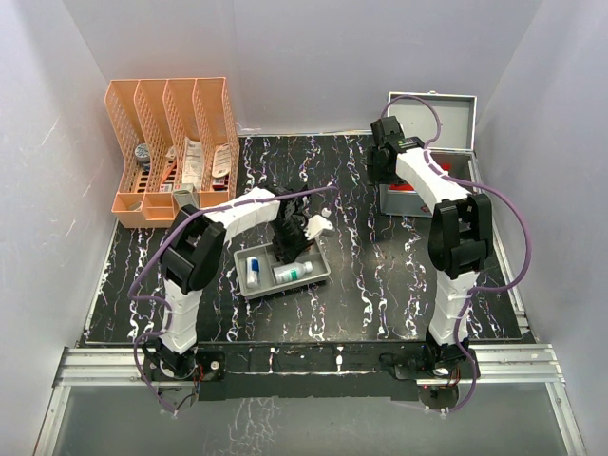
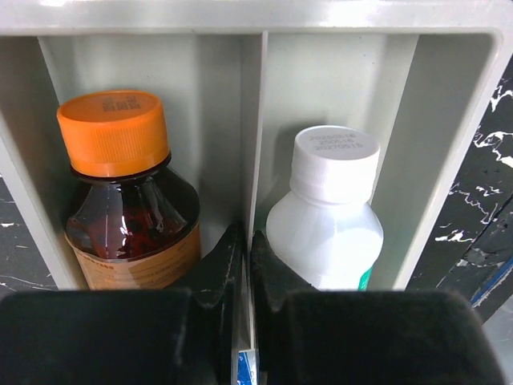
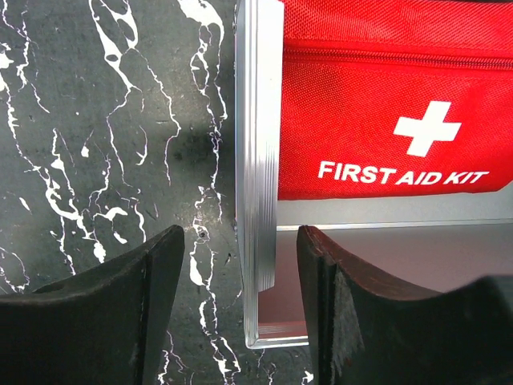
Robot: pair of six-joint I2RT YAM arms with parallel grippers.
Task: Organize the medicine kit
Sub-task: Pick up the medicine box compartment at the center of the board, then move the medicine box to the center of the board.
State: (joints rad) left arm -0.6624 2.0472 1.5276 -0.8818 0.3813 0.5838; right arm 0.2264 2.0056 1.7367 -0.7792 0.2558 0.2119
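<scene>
A grey tray (image 1: 321,272) lies near the table's middle. In the left wrist view its divider (image 2: 253,120) separates an amber bottle with an orange cap (image 2: 120,192) from a white bottle (image 2: 329,216). My left gripper (image 2: 246,237) is shut on that divider, one finger on each side; it also shows in the top view (image 1: 290,239). An open metal case (image 1: 432,119) holds a red first aid kit pouch (image 3: 385,88). My right gripper (image 3: 240,233) is open, its fingers either side of the case's left wall (image 3: 256,160), not touching it.
An orange file organizer (image 1: 171,142) with several items stands at the back left. A small bottle with a blue label (image 1: 253,273) lies in the tray's left part.
</scene>
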